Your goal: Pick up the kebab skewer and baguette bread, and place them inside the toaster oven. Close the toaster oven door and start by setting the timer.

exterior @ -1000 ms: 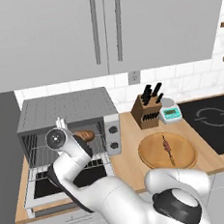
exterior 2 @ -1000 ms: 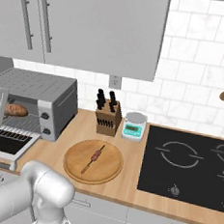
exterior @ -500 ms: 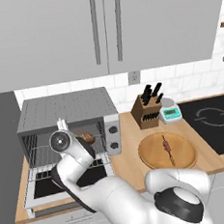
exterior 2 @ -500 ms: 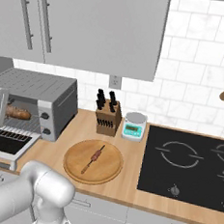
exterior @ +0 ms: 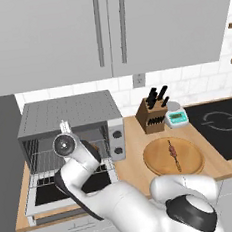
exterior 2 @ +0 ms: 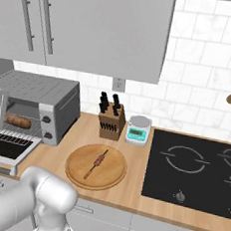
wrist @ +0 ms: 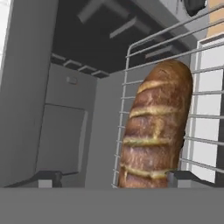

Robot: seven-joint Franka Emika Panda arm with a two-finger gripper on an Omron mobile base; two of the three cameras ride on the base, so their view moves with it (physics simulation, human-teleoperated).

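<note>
The toaster oven (exterior: 67,112) (exterior 2: 40,88) stands at the left end of the counter, with the toaster oven door (exterior: 50,192) (exterior 2: 4,147) dropped open. The baguette bread (wrist: 153,131) (exterior 2: 18,120) lies on the wire rack (wrist: 201,127) inside it. My gripper (wrist: 116,178) reaches into the oven mouth and is open; its fingertips sit wide on either side of the loaf's near end. In the left base view my hand (exterior: 65,143) hides the loaf. The kebab skewer (exterior: 173,153) (exterior 2: 97,164) lies on a round wooden board (exterior: 158,166) (exterior 2: 117,172).
Two knobs (exterior: 116,142) (exterior 2: 46,127) sit on the oven's right-hand panel. A knife block (exterior: 153,115) (exterior 2: 111,122) and a small scale (exterior: 177,116) (exterior 2: 138,129) stand by the back wall. A black cooktop (exterior: 224,127) (exterior 2: 197,168) lies to the right, and cabinets hang overhead.
The fingers have spread apart and let go of the baguette, which has settled slightly lower onto the rack. The hand has barely moved.
</note>
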